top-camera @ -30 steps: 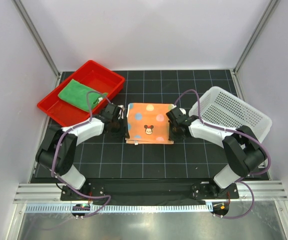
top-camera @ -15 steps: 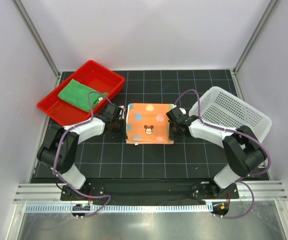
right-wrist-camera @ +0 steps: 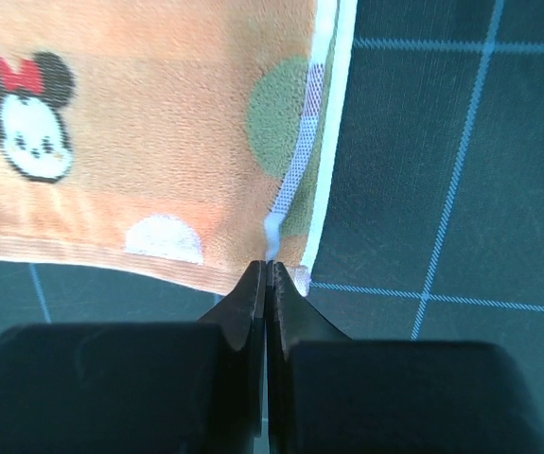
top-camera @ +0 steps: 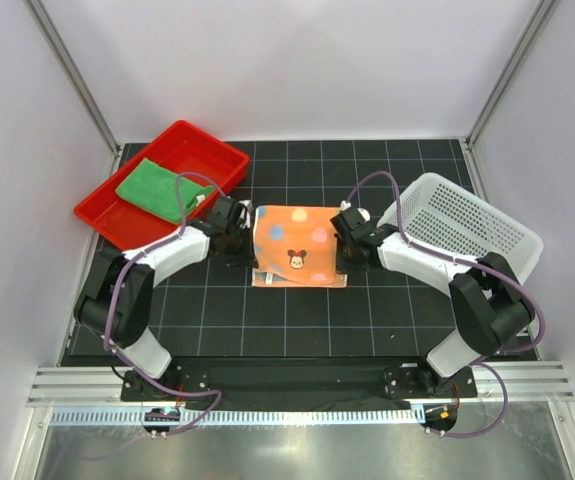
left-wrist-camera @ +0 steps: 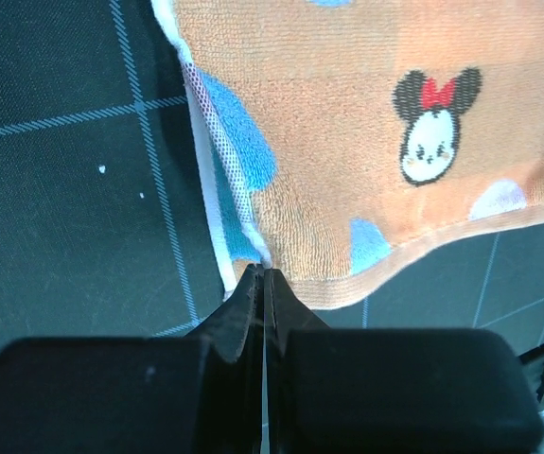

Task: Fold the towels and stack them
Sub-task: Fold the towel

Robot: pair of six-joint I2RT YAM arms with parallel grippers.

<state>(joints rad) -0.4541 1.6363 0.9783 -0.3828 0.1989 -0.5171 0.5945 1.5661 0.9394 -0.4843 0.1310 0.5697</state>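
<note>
The polka-dot towel [top-camera: 297, 240] lies flat at the middle of the bench [top-camera: 297, 320], its cartoon-mouse patch toward the near edge. Along each side a white mesh-lined under-layer peeks out, so it seems already doubled once. The left fingers [left-wrist-camera: 236, 317] are closed at the towel's near-left corner and the right fingers [right-wrist-camera: 240, 312] at its near-right corner. In each wrist view the tips meet right on the hem, so each looks to have pinched the edge rather than closed on air, though how many layers are caught cannot be told. Holding both near corners at once makes sense for a fold: lifted together, they would keep that edge straight as it is carried over toward the far edge, without the cloth twisting or bunching. The green towel [top-camera: 157, 188] rests folded in the red tray [top-camera: 207, 160] at the far-left corner, probably the stacking place, so this towel likely joins it once folded. The white basket [top-camera: 467, 225] sits along the right edge, close beside the right arm.
</note>
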